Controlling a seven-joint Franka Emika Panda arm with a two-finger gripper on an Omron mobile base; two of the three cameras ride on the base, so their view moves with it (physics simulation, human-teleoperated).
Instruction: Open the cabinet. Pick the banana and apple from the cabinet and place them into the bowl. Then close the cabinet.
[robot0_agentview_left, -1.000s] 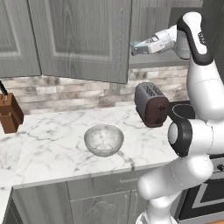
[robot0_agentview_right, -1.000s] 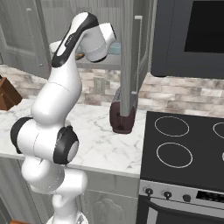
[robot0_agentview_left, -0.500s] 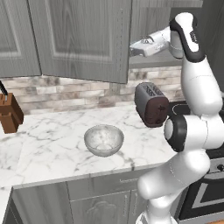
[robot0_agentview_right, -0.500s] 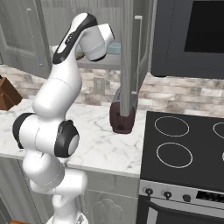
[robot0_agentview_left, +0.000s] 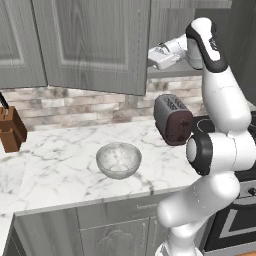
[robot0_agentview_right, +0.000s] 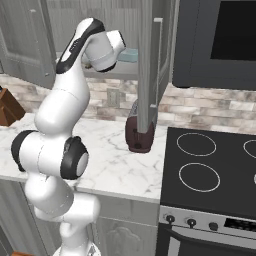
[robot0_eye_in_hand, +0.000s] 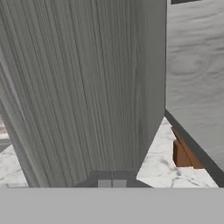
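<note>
White marble counter (robot0_agentview_left: 60, 165) with bowl (robot0_agentview_left: 118, 160), toaster (robot0_agentview_left: 172, 119), knife block (robot0_agentview_left: 11, 131); gripper (robot0_agentview_left: 151, 56) pressed together beside cabinet (robot0_agentview_left: 95, 45)

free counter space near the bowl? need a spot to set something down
Bare marble on the counter between the knife block and the bowl, and in front of the bowl toward the counter edge. A narrower strip runs between the bowl and the toaster. It is crowded at the right end: toaster, stove, the robot arm, and an open cabinet door hanging overhead.
</note>
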